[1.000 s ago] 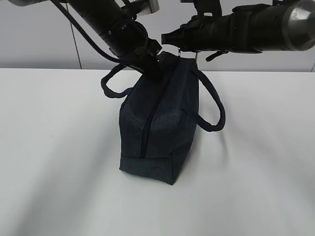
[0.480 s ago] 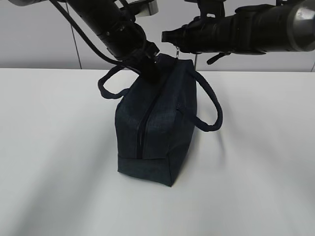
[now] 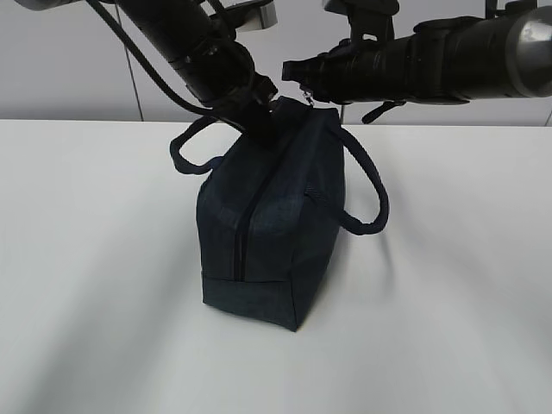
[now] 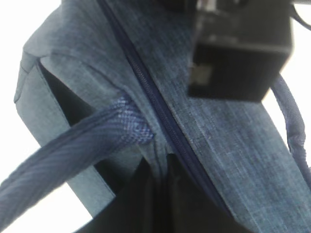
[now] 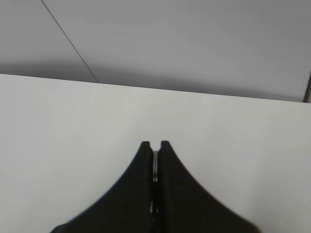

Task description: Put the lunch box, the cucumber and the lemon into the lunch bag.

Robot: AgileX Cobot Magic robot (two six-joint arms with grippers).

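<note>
The dark navy lunch bag (image 3: 267,224) stands on the white table with its top zipper (image 3: 244,226) closed along its length. My left gripper (image 3: 259,121) is shut on a fold of the bag's fabric (image 4: 158,170) at the far top end, beside the zipper (image 4: 155,102) and a handle (image 4: 73,150). My right gripper (image 3: 293,71) is shut at that same far end, with a thin silvery metal pull (image 5: 155,167) pinched between its jaws (image 5: 154,144). The lunch box, the cucumber and the lemon are out of view.
The bag's two loop handles (image 3: 185,151) (image 3: 371,198) hang out to either side. White table (image 3: 86,276) surrounds the bag, and a pale wall stands behind. Both dark arms cross above the bag's far end.
The bag has shifted and swung slightly to the left, its near end moving left. The right gripper has dipped slightly at the bag's far top. Both grippers stayed shut.
</note>
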